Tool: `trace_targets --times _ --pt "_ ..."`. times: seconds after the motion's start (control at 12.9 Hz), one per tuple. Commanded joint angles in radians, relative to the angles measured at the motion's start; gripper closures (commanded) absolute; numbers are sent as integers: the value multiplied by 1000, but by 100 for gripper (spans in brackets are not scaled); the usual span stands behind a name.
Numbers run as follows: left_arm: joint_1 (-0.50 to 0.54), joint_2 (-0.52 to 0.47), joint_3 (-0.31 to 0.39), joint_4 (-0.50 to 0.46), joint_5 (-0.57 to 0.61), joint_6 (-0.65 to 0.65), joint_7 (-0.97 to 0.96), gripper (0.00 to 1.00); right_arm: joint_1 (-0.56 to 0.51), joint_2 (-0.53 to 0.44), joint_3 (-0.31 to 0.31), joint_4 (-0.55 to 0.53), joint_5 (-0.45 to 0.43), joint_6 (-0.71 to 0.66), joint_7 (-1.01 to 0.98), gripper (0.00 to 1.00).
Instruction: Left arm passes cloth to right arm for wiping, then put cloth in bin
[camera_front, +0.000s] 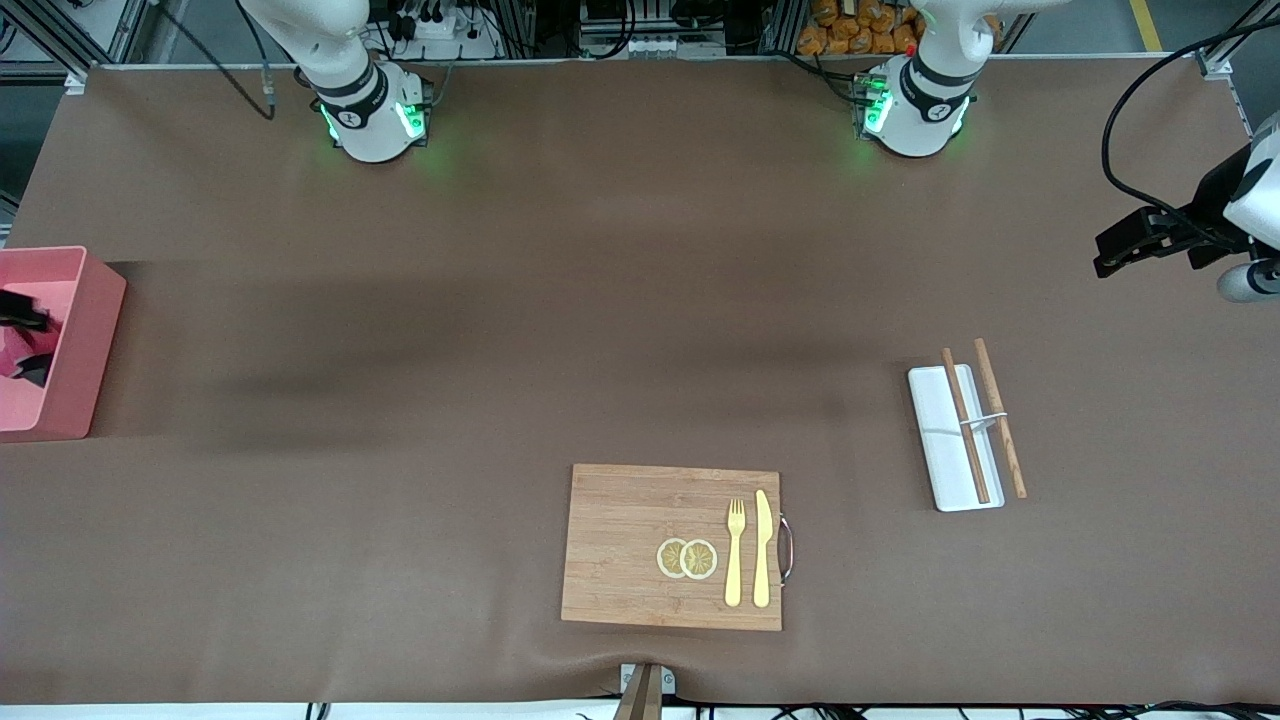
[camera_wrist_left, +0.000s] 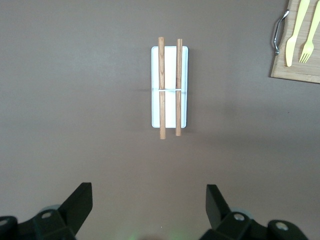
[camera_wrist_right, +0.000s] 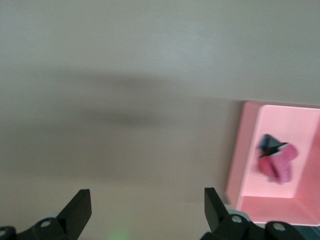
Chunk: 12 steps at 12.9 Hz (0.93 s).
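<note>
The small crimson-pink cloth with a dark grey-black part (camera_wrist_right: 276, 161) lies crumpled on the floor of the salmon-pink rectangular plastic bin (camera_wrist_right: 239, 155), which stands at the right arm's end of the brown table (camera_front: 500, 300). The right gripper (camera_wrist_right: 145, 210) hangs over bare table just beside the bin, its two black fingers (camera_wrist_right: 80, 206) spread wide with nothing between them. The left gripper (camera_wrist_left: 148, 205) hangs high over the left arm's end of the table, also wide open and empty, and this arm waits. Below it lies a flat white rectangular tray (camera_front: 955, 438); one slim brown wooden stick (camera_front: 966, 425) lies lengthwise on the tray and a second (camera_front: 1000, 417) lies beside the first. Nearer the front camera, around the middle of the table, rests a bamboo cutting board with a metal handle (camera_front: 620, 545), carrying two round lemon slices (camera_front: 687, 558), a yellow plastic fork (camera_front: 735, 550) and a yellow plastic knife (camera_front: 762, 548) side by side
</note>
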Motion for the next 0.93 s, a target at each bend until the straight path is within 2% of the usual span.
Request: trace_targets --times 0.0,0.15,0.39,0.46,0.62,0.85 --pt "1 -28 4 -17 -6 -9 21 0 77 -96 -5 -73 44 -14 116 0" --pt "1 -28 2 -17 -6 -11 21 0 106 -166 -5 -108 118 -14 199 0" --pt "1 -32 -1 -18 -4 -11 21 0 120 -292 -9 -197 156 -16 207 0" --pt "1 -32 -2 -20 -4 -11 21 0 137 -323 -29 -222 158 -16 213 0" --pt "1 -33 -2 -20 -4 -11 21 0 274 -355 -194 -246 160 -14 236 0" --pt "3 -35 -2 -18 -4 -11 21 0 389 -371 -329 -243 160 -29 270 0"
